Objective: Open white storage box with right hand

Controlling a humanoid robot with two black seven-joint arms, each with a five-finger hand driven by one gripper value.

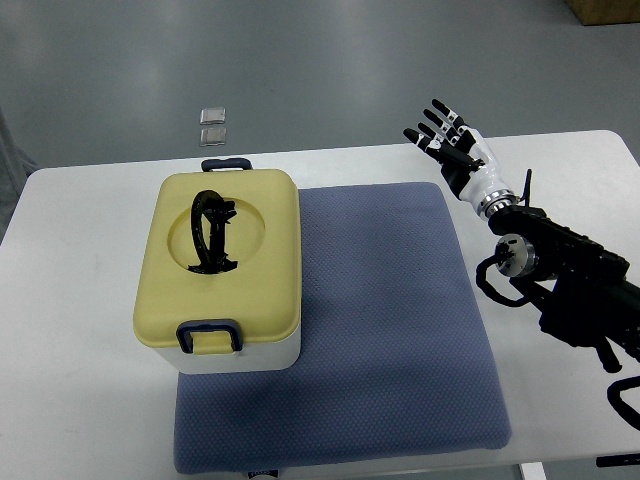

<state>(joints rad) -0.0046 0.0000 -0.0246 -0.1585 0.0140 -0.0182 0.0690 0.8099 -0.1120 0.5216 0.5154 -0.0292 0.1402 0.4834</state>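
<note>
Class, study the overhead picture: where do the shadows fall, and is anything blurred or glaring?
Top view: soft, even lighting; the storage box casts a faint shadow toward the picture's bottom on the blue mat; the right hand is sharp, no motion blur; no strong glare on the white table.

Storage box sitting left of centre, right hand hovering at the upper right

The storage box (220, 275) is sitting on the left part of a mat (390, 330), which is lying on the table (70, 380) and reaching toward the bottom edge of the frame; a handle (211, 232) is lying on the box lid, one latch (209, 335) is facing the bottom of the frame and another (227, 164) the top. The right hand (447, 140) is hanging above the mat's upper right corner, well apart from the box, its arm (560, 270) coming in from the right edge. Two small squares (213, 124) are lying on the floor beyond the table, in the upper left of the frame
</note>
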